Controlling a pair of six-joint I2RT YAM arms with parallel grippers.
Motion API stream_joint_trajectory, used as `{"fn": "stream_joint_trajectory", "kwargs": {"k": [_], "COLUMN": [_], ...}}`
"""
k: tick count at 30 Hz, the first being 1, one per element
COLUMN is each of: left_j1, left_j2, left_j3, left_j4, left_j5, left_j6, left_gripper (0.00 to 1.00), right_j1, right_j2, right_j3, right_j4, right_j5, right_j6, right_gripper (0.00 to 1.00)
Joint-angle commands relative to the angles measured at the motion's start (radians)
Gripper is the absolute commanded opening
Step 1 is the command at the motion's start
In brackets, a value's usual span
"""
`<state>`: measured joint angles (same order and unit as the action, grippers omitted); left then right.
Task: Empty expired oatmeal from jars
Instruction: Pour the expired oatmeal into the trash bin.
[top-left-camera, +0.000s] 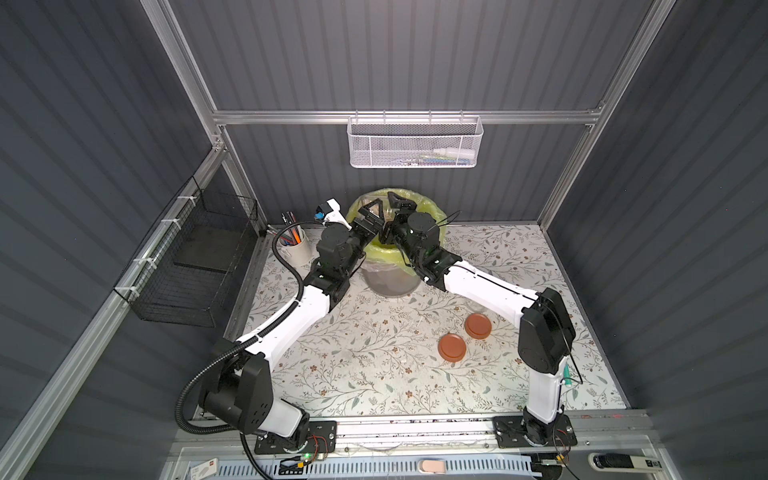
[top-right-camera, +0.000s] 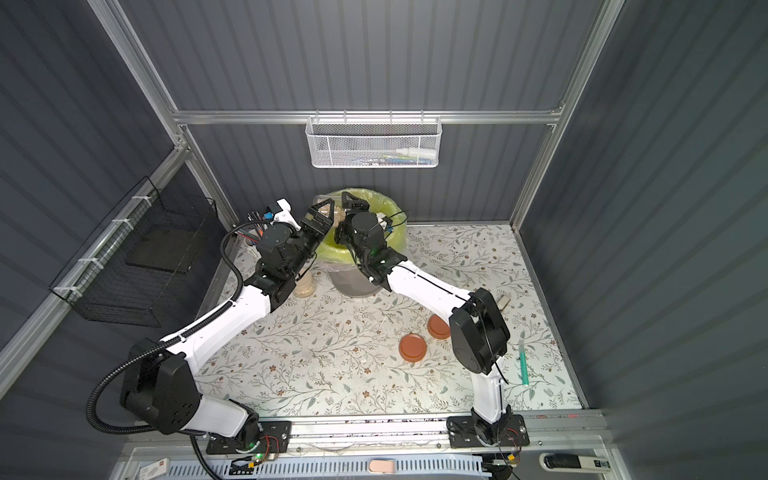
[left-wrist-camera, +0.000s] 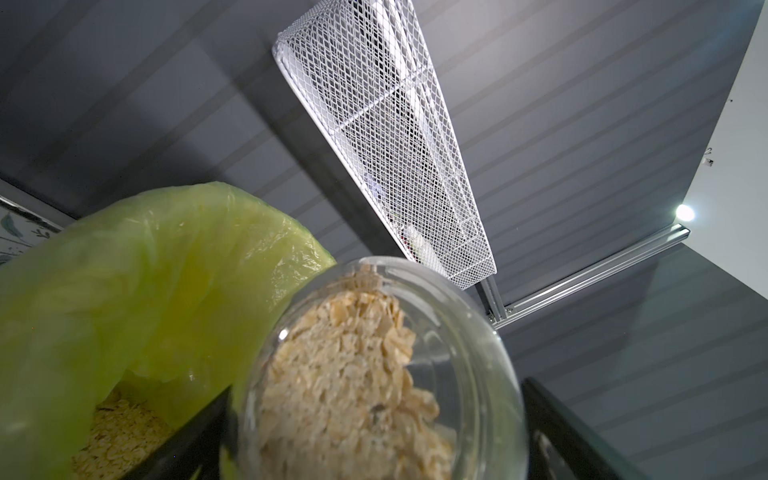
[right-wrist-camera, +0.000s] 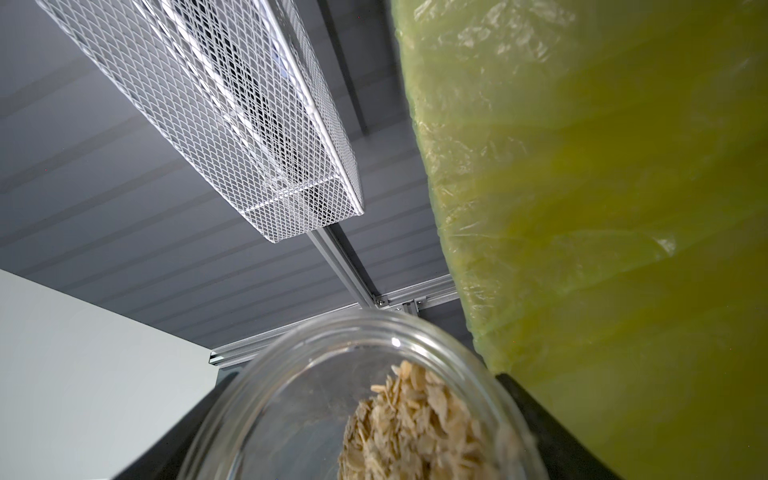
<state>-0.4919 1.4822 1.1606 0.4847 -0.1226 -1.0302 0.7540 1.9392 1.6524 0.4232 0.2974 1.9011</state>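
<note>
Over the floral table (top-left-camera: 374, 365), your two arms meet above the bin (top-left-camera: 390, 286) by the back wall. Your left gripper (top-left-camera: 371, 212) has its fingers spread wide around the left jar (left-wrist-camera: 478, 374), lidless and tilted over the green bag (left-wrist-camera: 166, 270). Your right gripper (top-left-camera: 397, 204) pinches the right jar (right-wrist-camera: 291, 415), also lidless and tilted, beside it. A third jar (top-right-camera: 303, 286) stands beside the bin, partly hidden under your left arm. Two brown lids (top-left-camera: 452, 348) lie near your right arm. Oatmeal (left-wrist-camera: 345, 374) shows in all three jars, and more lies inside the bag.
</note>
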Motion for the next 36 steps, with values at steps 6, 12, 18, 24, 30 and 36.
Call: {"fn": "stream_joint_trajectory", "kwargs": {"k": [6, 12, 18, 24, 30, 36], "left_j1": [-0.014, -0.017, -0.019, -0.019, -0.019, -0.018], "left_j2": [0.059, 0.065, 0.064, 0.071, 0.089, 0.112], "left_j3": [0.053, 0.037, 0.059, 0.115, 0.125, 0.165], "left_j4": [-0.009, 0.047, 0.008, -0.104, -0.118, -0.141], "left_j5": [0.017, -0.013, -0.033, -0.044, -0.054, -0.058], "left_j6": [-0.043, -0.039, -0.054, -0.094, -0.132, -0.127], "left_gripper": [1.0, 1.0, 1.0, 1.0, 1.0, 1.0], "right_j1": [-0.004, -0.005, -0.007, -0.007, -0.008, -0.008], "right_j2": [0.002, 0.015, 0.015, 0.01, 0.014, 0.014], "right_j3": [0.05, 0.046, 0.048, 0.034, 0.044, 0.044], "right_j4": [0.125, 0.164, 0.17, 0.184, 0.183, 0.19], "right_j5": [0.008, 0.011, 0.014, 0.02, 0.014, 0.011], "right_j6": [0.021, 0.032, 0.03, 0.035, 0.034, 0.044], "right_gripper": [0.51, 0.5, 0.5, 0.5, 0.5, 0.5]}}
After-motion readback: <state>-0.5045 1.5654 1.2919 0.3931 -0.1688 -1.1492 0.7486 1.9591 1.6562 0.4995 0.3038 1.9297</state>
